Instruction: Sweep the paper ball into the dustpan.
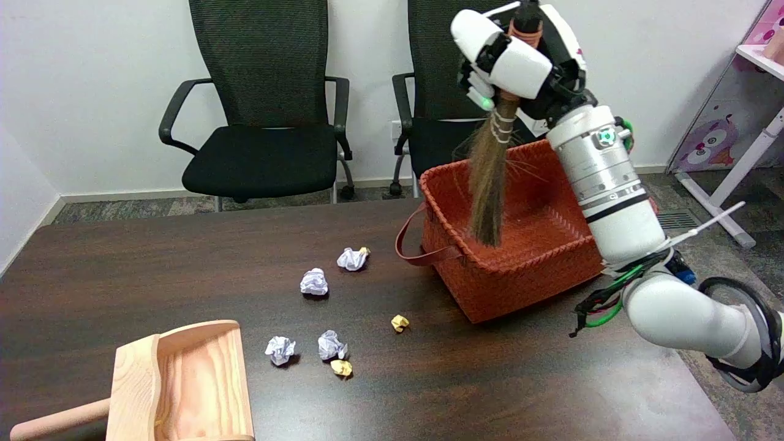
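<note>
A wooden dustpan (184,383) was seen lying at the near left of the dark surface (490,380), with its round handle pointed off the left edge. Just to its right, two white paper balls (280,350) and (332,345) were seen side by side. A small yellow ball (342,367) was seen touching the second white one on its near side. Another small yellow ball (400,323) was seen a little farther back and to the right, apart from the rest. Farther back still, two more white balls (314,282) and (353,259) were seen near the middle of the surface. A bit of yellow was stuck to the far one.

An orange woven basket (520,269) with a strap handle was seen on the right side of the surface. Above it, a small broom (490,177) was held up in the air by the right hand (514,64). The fingers were wrapped tight around the top of the broom. The brown bristles were hung straight down, and their tips were seen inside the basket. The white arm was bent up from the lower right.

Two black chairs (263,122) were seen past the surface, by the white wall.
</note>
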You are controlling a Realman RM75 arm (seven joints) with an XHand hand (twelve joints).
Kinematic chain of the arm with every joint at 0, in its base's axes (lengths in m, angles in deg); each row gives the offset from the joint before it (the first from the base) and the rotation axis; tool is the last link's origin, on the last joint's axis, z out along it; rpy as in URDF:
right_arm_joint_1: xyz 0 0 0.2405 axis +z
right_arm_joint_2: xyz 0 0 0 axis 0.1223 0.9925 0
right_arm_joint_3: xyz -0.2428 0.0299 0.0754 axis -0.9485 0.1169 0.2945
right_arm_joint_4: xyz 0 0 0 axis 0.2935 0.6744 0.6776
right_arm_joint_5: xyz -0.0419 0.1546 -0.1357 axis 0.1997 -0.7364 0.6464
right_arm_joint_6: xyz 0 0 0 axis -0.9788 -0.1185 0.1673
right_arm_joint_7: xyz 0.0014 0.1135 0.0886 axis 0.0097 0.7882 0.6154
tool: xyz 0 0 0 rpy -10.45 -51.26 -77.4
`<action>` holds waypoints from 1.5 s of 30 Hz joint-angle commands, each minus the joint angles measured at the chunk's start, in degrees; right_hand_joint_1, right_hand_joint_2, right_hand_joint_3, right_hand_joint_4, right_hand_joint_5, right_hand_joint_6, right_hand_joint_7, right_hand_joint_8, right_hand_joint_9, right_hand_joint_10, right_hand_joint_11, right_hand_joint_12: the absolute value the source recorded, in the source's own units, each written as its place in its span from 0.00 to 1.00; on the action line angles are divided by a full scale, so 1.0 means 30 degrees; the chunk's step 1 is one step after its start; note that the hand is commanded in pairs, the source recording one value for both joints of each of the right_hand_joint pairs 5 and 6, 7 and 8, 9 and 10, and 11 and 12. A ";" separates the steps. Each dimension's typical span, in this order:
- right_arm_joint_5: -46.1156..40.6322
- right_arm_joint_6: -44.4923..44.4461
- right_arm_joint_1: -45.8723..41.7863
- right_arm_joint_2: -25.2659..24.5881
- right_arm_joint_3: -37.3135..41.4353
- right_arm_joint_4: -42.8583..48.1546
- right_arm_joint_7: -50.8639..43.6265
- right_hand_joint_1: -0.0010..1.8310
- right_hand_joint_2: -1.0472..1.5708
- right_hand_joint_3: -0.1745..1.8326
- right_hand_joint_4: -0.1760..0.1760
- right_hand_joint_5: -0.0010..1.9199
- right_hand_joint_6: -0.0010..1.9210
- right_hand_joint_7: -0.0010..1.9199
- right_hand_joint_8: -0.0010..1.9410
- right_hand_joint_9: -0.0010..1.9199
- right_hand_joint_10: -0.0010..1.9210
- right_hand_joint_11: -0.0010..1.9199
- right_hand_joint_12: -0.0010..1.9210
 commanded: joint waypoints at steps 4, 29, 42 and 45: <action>0.0735 0.2299 0.4391 0.0164 -0.4720 -0.1057 0.2082 0.54 0.91 0.75 0.58 1.00 1.00 1.00 0.99 1.00 1.00 1.00 1.00; 0.1231 0.4950 0.4921 -0.6306 -0.7949 0.0952 -0.0642 0.53 0.90 0.78 0.59 1.00 1.00 1.00 0.99 1.00 1.00 1.00 1.00; 0.1231 0.5117 0.3195 -0.6341 -0.8418 0.2284 -0.4679 0.53 0.89 0.77 0.58 1.00 1.00 1.00 0.99 1.00 1.00 1.00 1.00; 0.1231 0.4656 0.2285 -0.6707 -0.8432 0.2515 -0.5976 0.54 0.88 0.77 0.57 1.00 1.00 1.00 0.99 1.00 1.00 1.00 1.00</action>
